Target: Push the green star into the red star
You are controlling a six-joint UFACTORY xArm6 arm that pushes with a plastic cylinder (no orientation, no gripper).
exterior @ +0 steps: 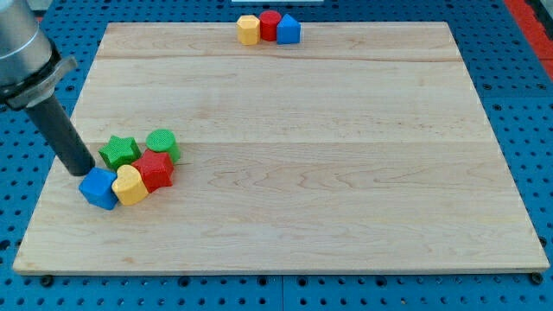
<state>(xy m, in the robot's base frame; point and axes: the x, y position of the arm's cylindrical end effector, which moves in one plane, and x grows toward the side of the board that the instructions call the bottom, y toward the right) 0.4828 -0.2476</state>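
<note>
Crowding is the main hazard at the view's lower left, where five blocks sit bunched beside my tip (82,170). There are no fingers on this arm, only the dark rod, so nothing is clenched or grasped; the tip simply rests on the wooden board (285,155).

The green star (118,151) lies just to the tip's right and slightly toward the view's top, very near the rod, though I cannot tell whether they touch. The red star (155,168) sits further right of the tip, beyond the green star; the two appear to meet at their points or stand just apart. Directly below-right of the tip is the blue block (100,188), seemingly touching the rod's end, and next to it the yellow block (130,185) presses against the red star. A green cylinder (162,143) lies beyond the green star, toward the view's top right of the tip.

Judging from this, a push rightward could catch the blue block instead, shunting the yellow one and driving the red star away. A push slightly off centre could spin the green star toward the cylinder.

Well away, at the view's top edge, a yellow block (248,29), red block (270,25) and blue block (289,29) stand in a row.
</note>
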